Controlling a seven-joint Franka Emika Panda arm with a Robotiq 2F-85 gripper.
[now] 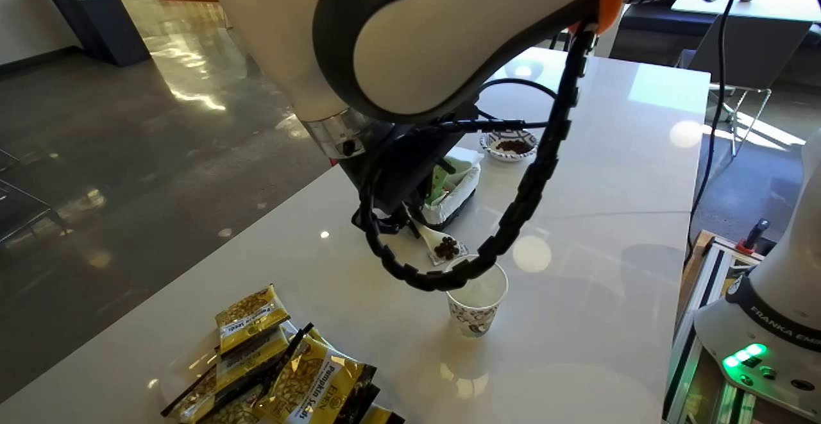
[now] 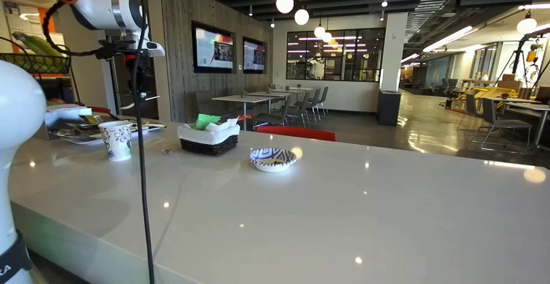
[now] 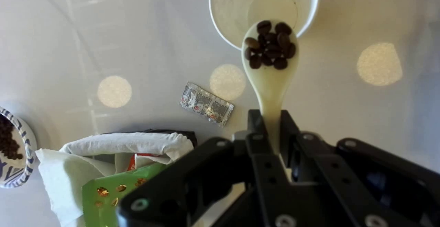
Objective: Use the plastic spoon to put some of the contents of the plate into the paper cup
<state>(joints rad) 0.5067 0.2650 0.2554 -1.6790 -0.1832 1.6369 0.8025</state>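
Note:
A cream-white plastic spoon (image 3: pixel 271 89) is pinched by its handle in my gripper (image 3: pixel 270 125), with the jaws shut on it. Several dark beans (image 3: pixel 271 45) lie heaped in its bowl. In the wrist view the spoon's tip overlaps the rim of the paper cup (image 3: pixel 227 17); inside the cup I see a bare bottom, partly covered by the spoon. Both exterior views show the cup (image 1: pixel 473 318) upright on the table, and in an exterior view the gripper (image 2: pixel 139 95) hangs higher than its rim. The blue-patterned plate (image 3: pixel 29 141) holds more dark beans.
A dark basket (image 2: pixel 209 146) lined with white cloth holds a green packet (image 3: pixel 117 196) and stands between plate and cup. A small silver packet (image 3: pixel 206 103) lies beside the basket. Yellow pumpkin seed packets (image 1: pixel 314 379) are piled near the cup. A black cable (image 2: pixel 144 189) crosses an exterior view.

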